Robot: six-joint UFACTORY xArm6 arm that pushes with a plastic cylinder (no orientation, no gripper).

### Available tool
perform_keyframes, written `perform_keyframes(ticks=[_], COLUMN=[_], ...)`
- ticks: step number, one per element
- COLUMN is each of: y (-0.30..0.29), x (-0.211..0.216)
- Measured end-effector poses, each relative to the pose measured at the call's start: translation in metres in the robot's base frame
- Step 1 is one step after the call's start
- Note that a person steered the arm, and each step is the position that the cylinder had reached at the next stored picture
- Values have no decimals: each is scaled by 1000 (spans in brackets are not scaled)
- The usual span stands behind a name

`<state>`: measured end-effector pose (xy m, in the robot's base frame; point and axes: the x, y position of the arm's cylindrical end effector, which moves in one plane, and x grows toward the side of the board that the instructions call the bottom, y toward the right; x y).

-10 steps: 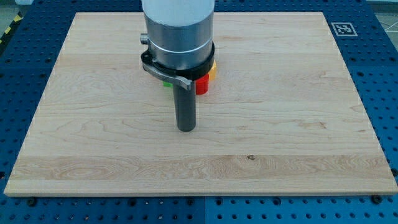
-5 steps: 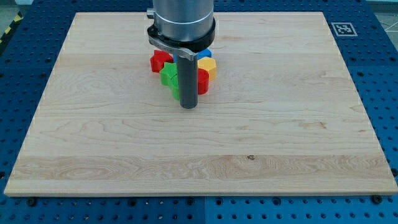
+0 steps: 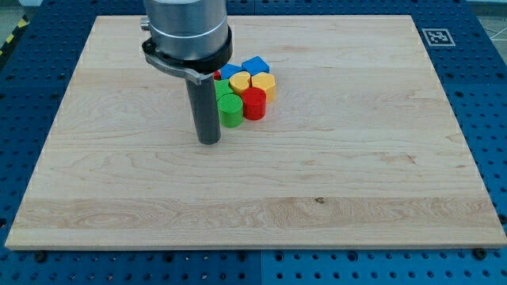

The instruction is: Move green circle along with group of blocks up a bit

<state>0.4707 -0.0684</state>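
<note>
My tip point(image 3: 208, 141), a bare rod holding nothing, rests just left of and slightly below one upright green circle point(image 3: 230, 110), beyond which cluster one red cylinder point(image 3: 254, 104), two yellow blocks point(image 3: 263, 83), two blue blocks point(image 3: 254, 65), while the rod hides another green block and a red sliver.

text: none readable | sign: one black-and-white square fiducial marker point(image 3: 438, 36) on the blue surface, just outside the wooden board's top-right corner; pattern carries no letters or numbers | blocks and arm: no labels or brands visible
</note>
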Motion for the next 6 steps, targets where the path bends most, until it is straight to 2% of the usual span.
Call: perform_keyframes(ticks=[6], y=[42], x=[-18])
